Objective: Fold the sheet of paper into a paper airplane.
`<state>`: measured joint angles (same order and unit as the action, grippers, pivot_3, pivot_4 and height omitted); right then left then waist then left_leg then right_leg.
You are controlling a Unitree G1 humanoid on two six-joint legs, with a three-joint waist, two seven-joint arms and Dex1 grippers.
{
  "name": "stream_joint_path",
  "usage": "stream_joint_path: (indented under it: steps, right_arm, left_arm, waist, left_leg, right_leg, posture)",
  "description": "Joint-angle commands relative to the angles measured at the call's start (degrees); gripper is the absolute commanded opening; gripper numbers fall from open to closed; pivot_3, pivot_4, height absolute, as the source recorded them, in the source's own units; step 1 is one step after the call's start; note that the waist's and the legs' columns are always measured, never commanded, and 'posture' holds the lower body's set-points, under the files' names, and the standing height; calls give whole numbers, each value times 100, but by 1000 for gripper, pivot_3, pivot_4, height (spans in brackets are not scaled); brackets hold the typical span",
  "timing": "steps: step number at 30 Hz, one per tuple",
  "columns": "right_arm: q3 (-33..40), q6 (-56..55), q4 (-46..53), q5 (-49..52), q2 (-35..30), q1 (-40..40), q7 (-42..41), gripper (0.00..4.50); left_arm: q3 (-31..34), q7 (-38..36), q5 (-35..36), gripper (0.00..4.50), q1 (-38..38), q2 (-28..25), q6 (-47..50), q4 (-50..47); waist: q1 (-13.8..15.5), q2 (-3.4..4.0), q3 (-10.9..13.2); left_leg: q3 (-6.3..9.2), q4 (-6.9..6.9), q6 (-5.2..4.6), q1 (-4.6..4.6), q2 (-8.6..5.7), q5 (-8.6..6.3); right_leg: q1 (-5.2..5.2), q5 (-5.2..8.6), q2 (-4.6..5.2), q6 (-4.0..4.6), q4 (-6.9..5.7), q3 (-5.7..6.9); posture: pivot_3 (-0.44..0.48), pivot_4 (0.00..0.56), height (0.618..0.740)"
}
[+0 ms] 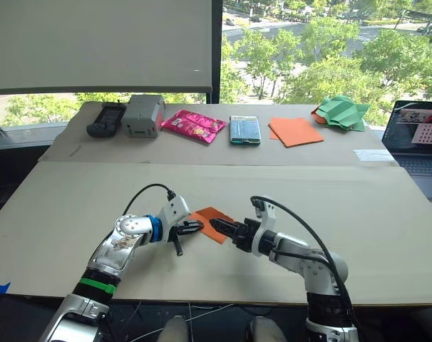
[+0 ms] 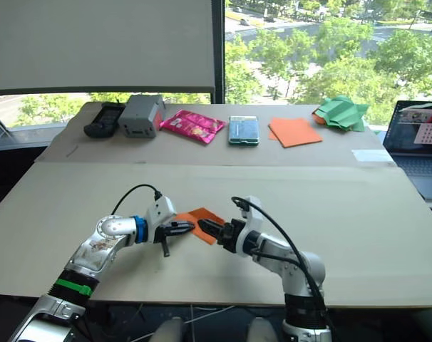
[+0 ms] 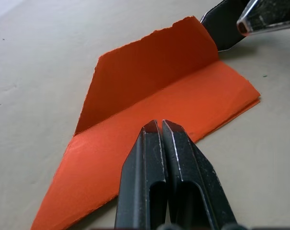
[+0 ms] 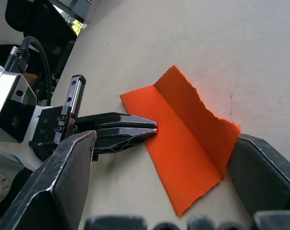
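Note:
The sheet of paper (image 1: 213,214), bright orange and folded along a crease, lies near the table's front edge between both grippers. One flap (image 3: 150,72) stands up from the flat layer (image 4: 183,158). My left gripper (image 1: 197,227) is shut, and its joined fingertips (image 3: 161,128) rest on the flat layer's left edge without clamping it. From the right comes my right gripper (image 1: 219,226), which is open; its two fingers (image 4: 63,182) straddle the paper's right end, the near one low beside the flat layer and the far one close by the raised flap.
Along the table's far side sit a black device (image 1: 105,119), a grey box (image 1: 144,115), a pink packet (image 1: 193,125), a teal pack (image 1: 244,130), a smooth orange square (image 1: 295,131) and green crumpled paper (image 1: 342,112). A laptop (image 1: 415,139) stands at the far right.

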<state>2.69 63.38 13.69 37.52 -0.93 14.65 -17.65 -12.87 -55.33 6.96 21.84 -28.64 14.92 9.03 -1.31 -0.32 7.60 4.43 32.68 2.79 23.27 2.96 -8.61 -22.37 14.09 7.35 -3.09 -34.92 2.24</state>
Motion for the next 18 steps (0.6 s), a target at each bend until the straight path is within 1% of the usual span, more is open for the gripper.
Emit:
stream_joint_path:
  steps: [1, 3, 7, 13, 15, 18]
  right_arm:
    - [-461, -491, 295, -236, -156, -83, -202, 4473]
    - [-737, -781, 347, -467, -317, -126, -273, 4473]
    - [-1435, -2107, 410, -1398, -706, -242, -404, 4473]
    - [-1940, -3585, 314, -2266, -1001, -483, -598, 4473]
    - [-2072, -3865, 283, -2416, -1083, -560, -734, 4473]
    - [-2169, -3994, 318, -2425, -1137, -646, -925, 4473]
  left_arm:
    - [-72, -39, -106, 145, -22, -75, 27, 1]
    - [-74, -46, -110, 145, -17, -76, 28, 4]
    - [-77, -68, -109, 145, -7, -77, 57, 4]
    - [-70, -75, -108, 145, -14, -84, 74, 6]
    - [-67, -75, -110, 145, -12, -89, 78, 9]
    - [-64, -72, -113, 145, -7, -95, 81, 9]
  waist:
    - [6, 0, 0]
    - [8, 2, 1]
    - [23, 4, 3]
    - [44, 4, 5]
    - [44, 3, 5]
    - [47, 2, 5]
  left_leg:
    - [0, 0, 0, 0, 0, 0]
    - [0, 0, 0, 2, 0, 0]
    - [-1, 0, 1, 4, -1, -1]
    - [-2, 0, 3, 7, -3, -2]
    - [-2, 0, 3, 7, -3, -2]
    - [-2, 0, 3, 6, -3, -2]
  right_leg:
    - [0, 0, 0, 0, 0, 0]
    - [-1, 0, 0, 0, 3, 0]
    - [-2, 1, 2, -1, 9, 1]
    - [-1, 1, 4, -2, 23, 1]
    - [-1, 1, 4, -2, 23, 1]
    - [1, 1, 4, -2, 24, 2]
  posture:
    - [0, 150, 702]
    - [0, 150, 702]
    - [0, 150, 702]
    - [0, 150, 702]
    - [0, 150, 702]
    - [0, 150, 702]
